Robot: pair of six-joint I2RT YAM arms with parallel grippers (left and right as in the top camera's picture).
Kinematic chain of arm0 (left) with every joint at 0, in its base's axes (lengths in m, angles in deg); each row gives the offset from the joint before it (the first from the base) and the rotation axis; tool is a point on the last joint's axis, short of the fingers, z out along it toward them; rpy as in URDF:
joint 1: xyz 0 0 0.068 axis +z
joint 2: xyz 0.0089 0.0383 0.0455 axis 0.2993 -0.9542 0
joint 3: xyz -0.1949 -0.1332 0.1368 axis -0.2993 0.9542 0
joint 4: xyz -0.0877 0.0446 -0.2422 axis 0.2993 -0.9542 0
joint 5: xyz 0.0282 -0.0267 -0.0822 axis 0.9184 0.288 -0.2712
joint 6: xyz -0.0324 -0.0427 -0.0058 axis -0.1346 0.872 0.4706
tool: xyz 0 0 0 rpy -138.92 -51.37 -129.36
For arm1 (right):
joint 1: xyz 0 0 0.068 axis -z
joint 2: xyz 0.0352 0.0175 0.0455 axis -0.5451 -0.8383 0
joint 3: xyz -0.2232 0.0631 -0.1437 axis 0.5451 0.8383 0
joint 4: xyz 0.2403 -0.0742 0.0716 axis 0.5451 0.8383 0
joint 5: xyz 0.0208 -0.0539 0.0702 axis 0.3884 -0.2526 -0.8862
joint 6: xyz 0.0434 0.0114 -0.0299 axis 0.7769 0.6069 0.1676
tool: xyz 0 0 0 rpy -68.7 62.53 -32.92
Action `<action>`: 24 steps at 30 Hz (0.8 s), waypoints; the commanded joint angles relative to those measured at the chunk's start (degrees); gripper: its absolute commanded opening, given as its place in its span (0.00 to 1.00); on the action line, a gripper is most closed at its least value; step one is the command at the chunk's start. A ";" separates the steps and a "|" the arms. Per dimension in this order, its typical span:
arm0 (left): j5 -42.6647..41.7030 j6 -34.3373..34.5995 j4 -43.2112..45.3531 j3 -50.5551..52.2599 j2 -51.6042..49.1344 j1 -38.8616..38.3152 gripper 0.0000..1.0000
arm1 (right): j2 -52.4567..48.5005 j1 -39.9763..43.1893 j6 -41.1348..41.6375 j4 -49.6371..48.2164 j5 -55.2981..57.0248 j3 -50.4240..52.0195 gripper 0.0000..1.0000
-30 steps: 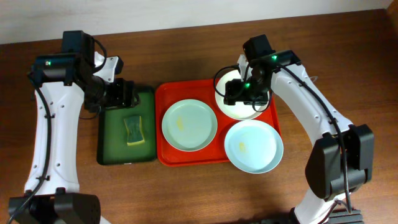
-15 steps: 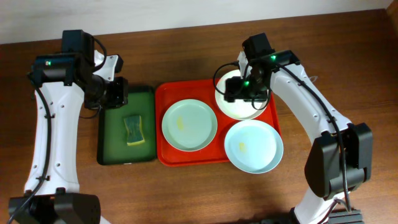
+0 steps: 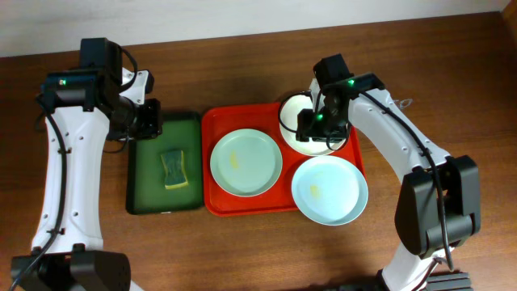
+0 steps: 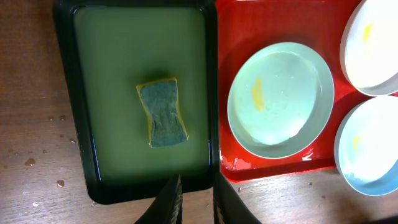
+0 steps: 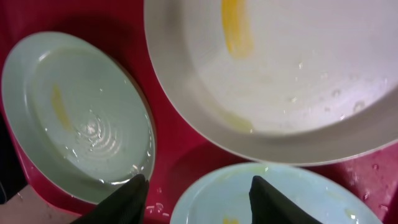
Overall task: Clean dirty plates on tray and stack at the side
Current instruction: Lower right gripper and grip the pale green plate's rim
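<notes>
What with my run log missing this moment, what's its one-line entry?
left gripper: nearly shut, at dark green tray holding sponge | right gripper: open, above cream plate | mint plates: smeared, on red tray

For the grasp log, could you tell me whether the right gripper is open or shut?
Open: the right gripper shows its fingers wide apart in the wrist view, with nothing clamped between them.

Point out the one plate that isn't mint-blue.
The cream-white plate at the tray's far right corner; the middle plate and front-right plate are mint-blue.
</notes>
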 commanded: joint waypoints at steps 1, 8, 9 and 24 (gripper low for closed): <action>0.42 0.22 0.13 0.39 -0.37 -0.11 0.16 | -0.28 -0.44 0.66 -1.40 0.46 0.42 0.50; 0.42 0.22 0.31 0.39 -0.37 -0.11 0.18 | -0.37 -8.02 4.22 -3.76 0.59 2.10 0.41; 0.42 0.24 0.31 0.39 -0.37 -0.11 0.18 | -0.37 -9.62 6.82 -5.53 2.58 3.67 0.41; 0.42 0.24 0.13 0.39 -0.37 -0.11 0.16 | -0.39 -12.70 15.67 -19.80 6.86 14.82 0.30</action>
